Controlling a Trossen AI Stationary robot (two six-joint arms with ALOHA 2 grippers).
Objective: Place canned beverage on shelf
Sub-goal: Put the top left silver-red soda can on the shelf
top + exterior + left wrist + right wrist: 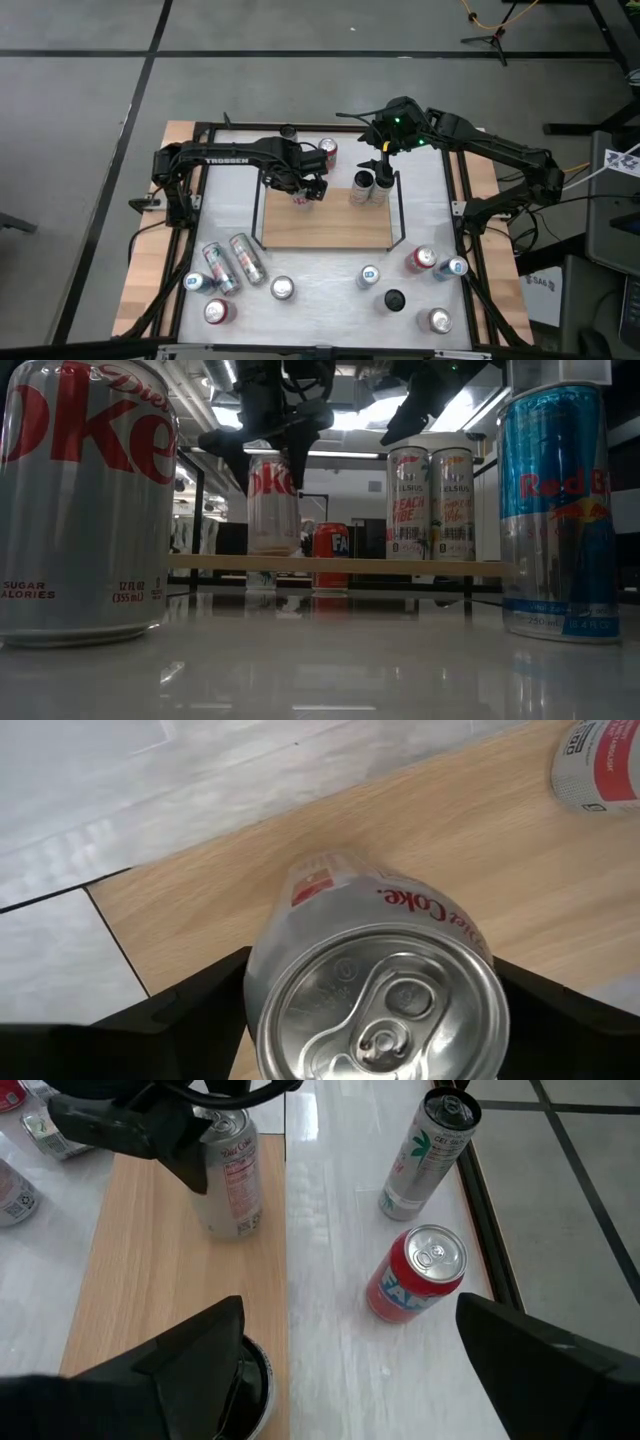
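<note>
Left wrist view, Diet Coke can [375, 995] top between left tool [370, 1020] fingers, hidden overhead

The shelf [325, 228] is showing light-brown wood grain with thin black rails. The Diet Coke can [375, 990] standing on it is showing silver with red lettering. Two slim Celsius cans [431, 503] are showing white with orange and pink print. A Fanta can [415, 1274] is showing red with a silver top. The Red Bull can [558, 510] is showing blue and silver with red letters.
</note>
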